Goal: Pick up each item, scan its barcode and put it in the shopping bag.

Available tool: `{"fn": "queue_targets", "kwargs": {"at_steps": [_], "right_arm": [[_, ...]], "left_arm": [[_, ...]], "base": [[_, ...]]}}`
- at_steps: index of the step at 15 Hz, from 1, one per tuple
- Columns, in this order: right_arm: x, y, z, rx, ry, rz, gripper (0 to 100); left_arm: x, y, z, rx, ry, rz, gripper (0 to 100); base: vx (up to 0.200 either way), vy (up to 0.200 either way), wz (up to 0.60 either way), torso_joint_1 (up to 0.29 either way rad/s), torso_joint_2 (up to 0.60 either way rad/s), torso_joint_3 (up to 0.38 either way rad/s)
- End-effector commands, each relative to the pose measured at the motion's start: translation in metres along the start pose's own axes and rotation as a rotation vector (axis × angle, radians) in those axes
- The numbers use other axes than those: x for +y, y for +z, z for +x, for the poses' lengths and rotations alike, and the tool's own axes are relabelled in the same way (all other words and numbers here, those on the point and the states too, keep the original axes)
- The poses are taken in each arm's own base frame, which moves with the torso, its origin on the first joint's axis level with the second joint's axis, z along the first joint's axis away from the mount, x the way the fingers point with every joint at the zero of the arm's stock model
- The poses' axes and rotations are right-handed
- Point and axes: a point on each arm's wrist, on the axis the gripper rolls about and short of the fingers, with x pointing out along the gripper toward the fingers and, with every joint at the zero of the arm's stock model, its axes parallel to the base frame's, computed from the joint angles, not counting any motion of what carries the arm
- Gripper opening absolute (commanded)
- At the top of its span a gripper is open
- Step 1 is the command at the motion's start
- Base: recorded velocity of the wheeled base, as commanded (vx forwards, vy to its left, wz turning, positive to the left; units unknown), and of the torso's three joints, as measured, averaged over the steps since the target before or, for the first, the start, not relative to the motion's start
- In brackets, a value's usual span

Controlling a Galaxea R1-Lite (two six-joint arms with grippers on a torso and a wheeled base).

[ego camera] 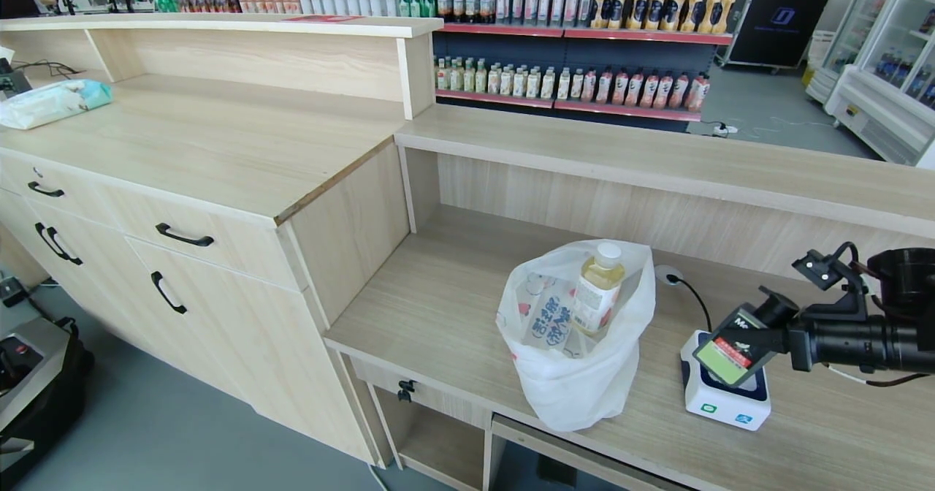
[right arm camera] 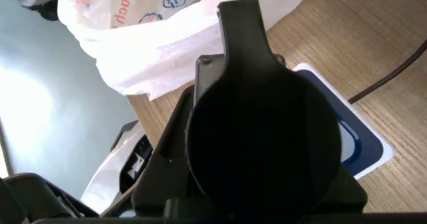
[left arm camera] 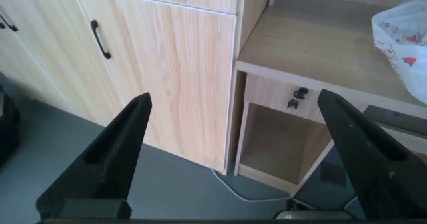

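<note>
A white plastic shopping bag stands open on the low wooden counter; it holds a yellow drink bottle and a printed packet. To its right sits a white and blue barcode scanner. My right gripper is shut on a container with a green and red label, held tilted just above the scanner. In the right wrist view the container's black round end hides most of the scanner. My left gripper is open and empty, low beside the cabinet front and left of the bag.
A tall cabinet with black-handled drawers rises left of the low counter. A wipes pack lies on its top. A black cable runs from a grommet to the scanner. Drink shelves and fridges stand behind.
</note>
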Motion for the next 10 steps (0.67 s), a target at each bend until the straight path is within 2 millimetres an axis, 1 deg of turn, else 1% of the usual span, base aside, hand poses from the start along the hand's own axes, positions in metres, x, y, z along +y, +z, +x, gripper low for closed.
{"fn": "queue_targets", "kwargs": {"at_steps": [1, 2, 3, 4, 5, 6, 8, 9, 10], "right_arm": [[0.019, 0.035, -0.031, -0.108, -0.071, -0.133, 0], [0.038, 0.042, -0.053, -0.145, -0.111, -0.186, 0], [0.059, 0.039, -0.071, -0.164, -0.144, -0.248, 0], [0.076, 0.029, -0.087, -0.174, -0.201, -0.347, 0], [0.086, 0.024, -0.097, -0.176, -0.234, -0.402, 0], [0.112, 0.021, -0.113, -0.191, -0.283, -0.524, 0], [0.135, 0.029, -0.124, -0.224, -0.302, -0.685, 0], [0.143, 0.032, -0.122, -0.240, -0.276, -0.760, 0], [0.144, 0.032, -0.122, -0.239, -0.272, -0.761, 0]], "left_arm": [[0.000, 0.000, 0.000, 0.000, 0.001, 0.000, 100], [0.000, 0.000, 0.000, 0.000, 0.001, 0.000, 100], [0.000, 0.000, 0.000, 0.000, 0.001, 0.000, 100], [0.000, 0.000, 0.000, 0.000, 0.001, 0.000, 100], [0.000, 0.000, 0.000, 0.000, 0.001, 0.000, 100], [0.000, 0.000, 0.000, 0.000, 0.001, 0.000, 100], [0.000, 0.000, 0.000, 0.000, 0.001, 0.000, 100], [0.000, 0.000, 0.000, 0.000, 0.001, 0.000, 100], [0.000, 0.000, 0.000, 0.000, 0.001, 0.000, 100]], "base": [[0.000, 0.000, 0.00, 0.000, 0.00, 0.000], [0.000, 0.000, 0.00, 0.000, 0.00, 0.000], [0.000, 0.000, 0.00, 0.000, 0.00, 0.000], [0.000, 0.000, 0.00, 0.000, 0.00, 0.000], [0.000, 0.000, 0.00, 0.000, 0.00, 0.000], [0.000, 0.000, 0.00, 0.000, 0.00, 0.000], [0.000, 0.000, 0.00, 0.000, 0.00, 0.000], [0.000, 0.000, 0.00, 0.000, 0.00, 0.000], [0.000, 0.000, 0.60, 0.002, 0.01, 0.002]]}}
